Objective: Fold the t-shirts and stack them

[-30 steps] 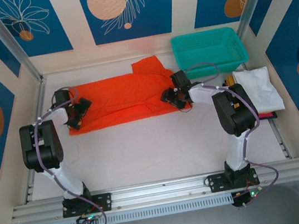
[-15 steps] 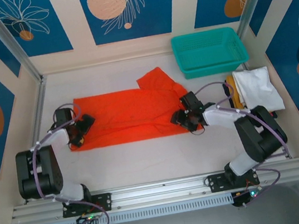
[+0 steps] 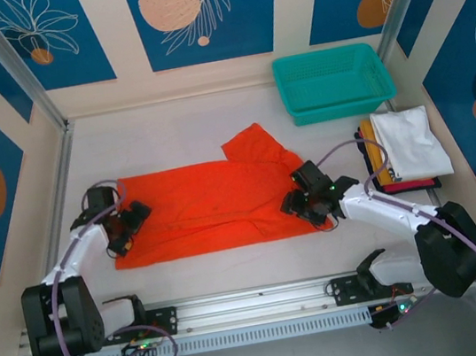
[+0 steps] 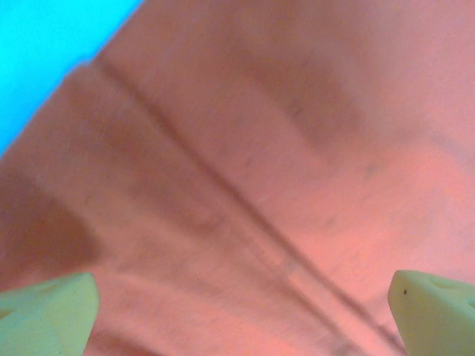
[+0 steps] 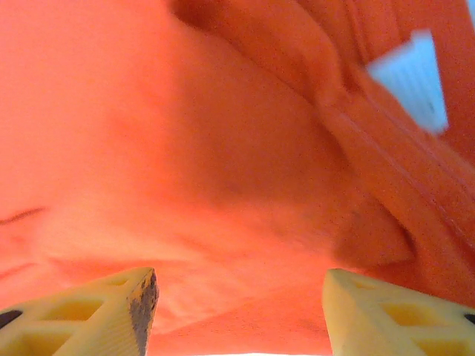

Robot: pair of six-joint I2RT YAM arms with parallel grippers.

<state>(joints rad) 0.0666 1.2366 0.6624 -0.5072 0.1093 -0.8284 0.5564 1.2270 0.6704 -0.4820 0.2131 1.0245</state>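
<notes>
Orange-red t-shirt [image 3: 206, 205] dragged nearer | lies beneath spread left fingers [image 4: 44, 308], right fingers [image 5: 96, 315]

Shirt [image 3: 206, 205] mid-table, left hand [image 3: 128, 230] and right hand [image 3: 298, 208] at its ends, folded stack [image 3: 408, 144] rightward, basket [image 3: 344, 107] behind the stack

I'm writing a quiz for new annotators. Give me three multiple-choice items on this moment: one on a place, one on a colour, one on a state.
1. Where does the teal basket stand?
A. Near left corner
B. On the orange-red shirt
C. Far right corner of the table

2. What colour is the top shirt of the folded stack?
A. White
B. Green
C. Black

3. The orange-red shirt is:
A. folded on the stack
B. partly folded on the table
C. inside the basket

Answers:
1 C: the teal basket sits at the table's far right.
2 A: the folded stack shows white on top.
3 B: the orange-red shirt lies partly folded between the arms.
</notes>
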